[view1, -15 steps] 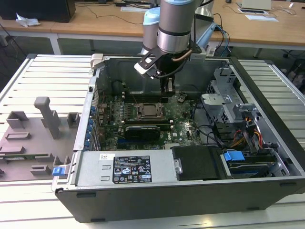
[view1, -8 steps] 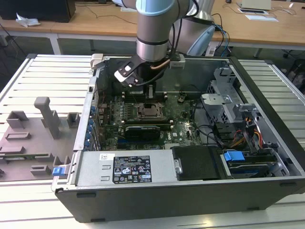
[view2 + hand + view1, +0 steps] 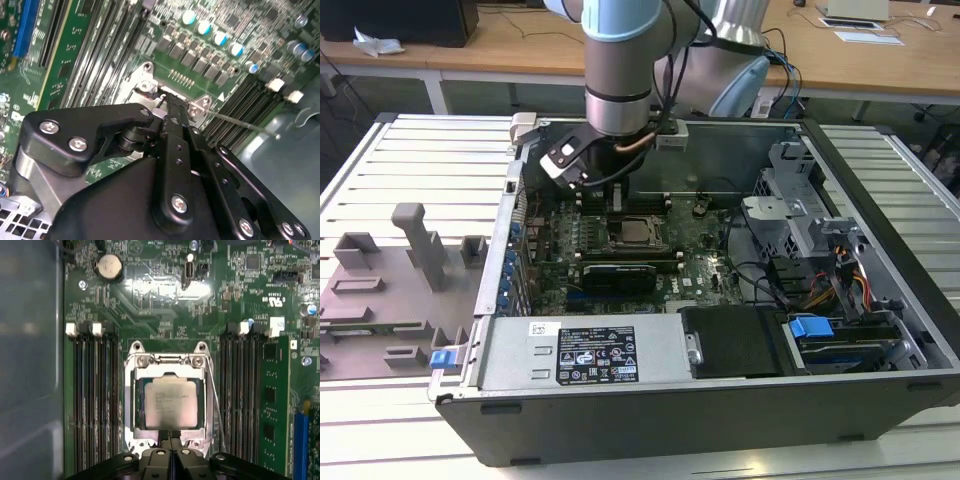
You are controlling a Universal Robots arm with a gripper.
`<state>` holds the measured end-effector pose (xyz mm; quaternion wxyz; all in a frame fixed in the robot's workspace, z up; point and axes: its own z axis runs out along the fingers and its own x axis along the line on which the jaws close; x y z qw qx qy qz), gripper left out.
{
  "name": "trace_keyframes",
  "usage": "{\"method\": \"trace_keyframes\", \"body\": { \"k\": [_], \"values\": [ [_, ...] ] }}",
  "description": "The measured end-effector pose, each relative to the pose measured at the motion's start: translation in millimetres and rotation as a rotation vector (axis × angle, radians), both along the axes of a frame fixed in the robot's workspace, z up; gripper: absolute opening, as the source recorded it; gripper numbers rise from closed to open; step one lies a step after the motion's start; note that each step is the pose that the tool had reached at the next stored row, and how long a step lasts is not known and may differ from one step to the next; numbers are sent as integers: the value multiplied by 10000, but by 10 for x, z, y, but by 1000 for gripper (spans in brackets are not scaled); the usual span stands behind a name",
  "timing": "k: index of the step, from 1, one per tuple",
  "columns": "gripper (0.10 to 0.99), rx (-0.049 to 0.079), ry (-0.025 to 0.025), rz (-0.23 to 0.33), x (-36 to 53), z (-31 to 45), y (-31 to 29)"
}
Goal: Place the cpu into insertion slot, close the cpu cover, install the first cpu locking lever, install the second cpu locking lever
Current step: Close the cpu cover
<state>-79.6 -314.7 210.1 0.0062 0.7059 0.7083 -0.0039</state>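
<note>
We find the cpu [image 3: 167, 402] lying flat in the insertion slot [image 3: 137, 405], mid-board on the motherboard [image 3: 165, 305], with the cpu cover [image 3: 169, 360] down around it. Our gripper [image 3: 170, 439] has its fingers pressed together, clasping nothing we can see, its tip at the cover's edge. We judge the chip light, rigid and fragile underneath, best taken by its edges. The cover looks like thin stiff metal, and the locking lever [image 3: 214, 395] like a springy wire standing off one side of the socket. Memory slots [image 3: 95, 400] flank the socket closely on both sides, and the case wall [image 3: 740, 150] stands near the arm.
</note>
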Motion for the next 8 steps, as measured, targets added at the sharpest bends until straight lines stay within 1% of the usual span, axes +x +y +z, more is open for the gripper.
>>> {"method": "trace_keyframes", "body": {
  "k": [2, 5, 6, 8],
  "values": [
    [106, 1, -1, 0, -21, -19, 0],
    [106, -2, 1, 3, -24, -29, 0],
    [106, 0, -2, 2, -13, -31, 0],
    [106, -1, 0, 1, 37, -31, 0]
  ]
}}
